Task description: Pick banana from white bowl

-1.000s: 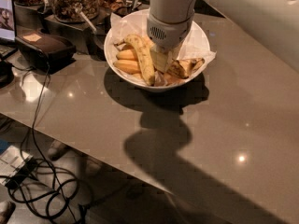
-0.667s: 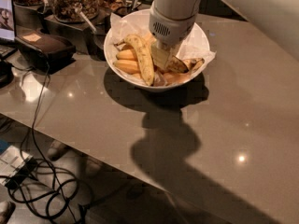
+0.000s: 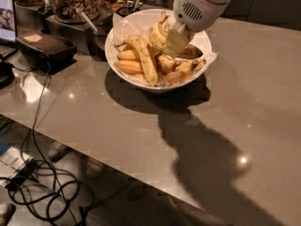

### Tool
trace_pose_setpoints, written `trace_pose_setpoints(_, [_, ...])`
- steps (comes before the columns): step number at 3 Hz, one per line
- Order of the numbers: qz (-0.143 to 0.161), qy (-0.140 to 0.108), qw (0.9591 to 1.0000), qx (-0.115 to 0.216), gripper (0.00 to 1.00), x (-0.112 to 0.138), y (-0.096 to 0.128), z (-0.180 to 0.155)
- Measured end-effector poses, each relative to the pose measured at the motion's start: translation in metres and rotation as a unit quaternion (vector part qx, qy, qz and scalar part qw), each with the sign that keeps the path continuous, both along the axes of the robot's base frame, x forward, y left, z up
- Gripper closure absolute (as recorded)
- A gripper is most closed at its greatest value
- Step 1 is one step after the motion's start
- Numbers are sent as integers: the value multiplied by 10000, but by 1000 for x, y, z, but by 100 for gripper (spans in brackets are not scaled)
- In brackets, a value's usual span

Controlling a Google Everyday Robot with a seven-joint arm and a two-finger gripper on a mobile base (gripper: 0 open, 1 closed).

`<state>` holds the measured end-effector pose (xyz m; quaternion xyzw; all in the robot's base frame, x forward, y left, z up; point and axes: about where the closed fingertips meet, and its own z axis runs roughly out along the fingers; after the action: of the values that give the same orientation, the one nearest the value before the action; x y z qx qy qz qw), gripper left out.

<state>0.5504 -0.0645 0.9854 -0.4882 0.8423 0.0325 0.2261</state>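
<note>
The white bowl (image 3: 111,55), lined with crumpled white paper, stands at the back of the grey table. My gripper (image 3: 175,40) hangs over the bowl's middle, shut on the banana (image 3: 156,33), a curved brown-speckled one. The banana is raised above the other fruit with its dark stem pointing up. In the bowl lie a longer, straighter speckled banana (image 3: 145,61) and smooth orange-yellow bananas (image 3: 129,68). The white arm housing hides the bowl's far right rim.
Glass jars of nuts (image 3: 70,0) stand behind the bowl to the left. A black device (image 3: 43,47) and a laptop screen (image 3: 6,13) sit at the left. Cables (image 3: 42,187) lie on the floor below the table's front edge (image 3: 141,171).
The gripper has risen from down among the fruit, and the speckled curved banana has come up with it above the pile. The bowl has stayed in place.
</note>
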Motion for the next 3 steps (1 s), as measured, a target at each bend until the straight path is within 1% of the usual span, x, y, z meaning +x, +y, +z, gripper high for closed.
trace_pose_setpoints(1, [45, 13, 10000, 25, 100, -2, 3, 0])
trace_pose_setpoints(2, [89, -161, 9997, 147, 100, -9, 4, 12])
trace_pose_setpoints(3, [-9, -151, 9992, 373, 100, -37, -13, 23])
